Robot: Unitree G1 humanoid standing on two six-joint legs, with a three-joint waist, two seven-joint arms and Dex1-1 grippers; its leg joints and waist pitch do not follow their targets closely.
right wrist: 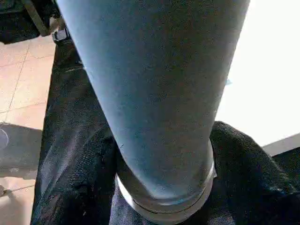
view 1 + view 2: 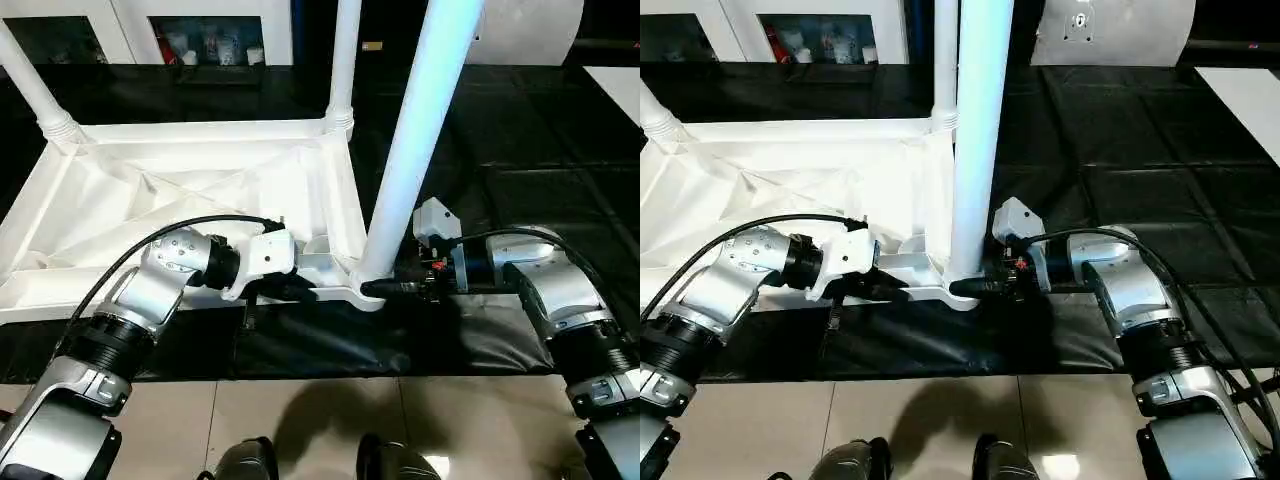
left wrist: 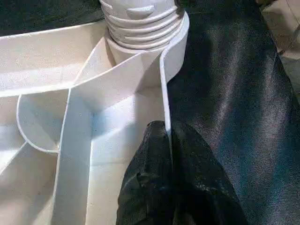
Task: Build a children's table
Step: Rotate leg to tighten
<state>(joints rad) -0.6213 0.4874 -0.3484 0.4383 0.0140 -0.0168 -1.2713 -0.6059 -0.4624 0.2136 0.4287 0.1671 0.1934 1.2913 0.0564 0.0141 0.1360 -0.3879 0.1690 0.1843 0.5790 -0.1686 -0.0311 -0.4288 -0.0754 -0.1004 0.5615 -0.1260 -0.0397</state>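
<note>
The children's table top (image 2: 200,190) lies upside down on the black workbench, its ribs facing up. Three white legs stand in its corner sockets: the near leg (image 2: 415,150), one behind it (image 2: 343,60) and one at the far left (image 2: 35,90). My left gripper (image 2: 300,290) is shut on the thin front rim (image 3: 164,84) of the top, just left of the near leg's socket. My right gripper (image 2: 385,287) reaches in from the right. Its fingers (image 1: 79,187) sit on either side of the near leg's base (image 1: 159,117) and touch it.
The black sheet (image 2: 520,150) covers the bench to the right of and behind the table. A white cabinet (image 2: 210,40) stands at the back and a white panel (image 2: 530,30) at the back right. Beige floor tiles (image 2: 320,410) lie below the bench's front edge.
</note>
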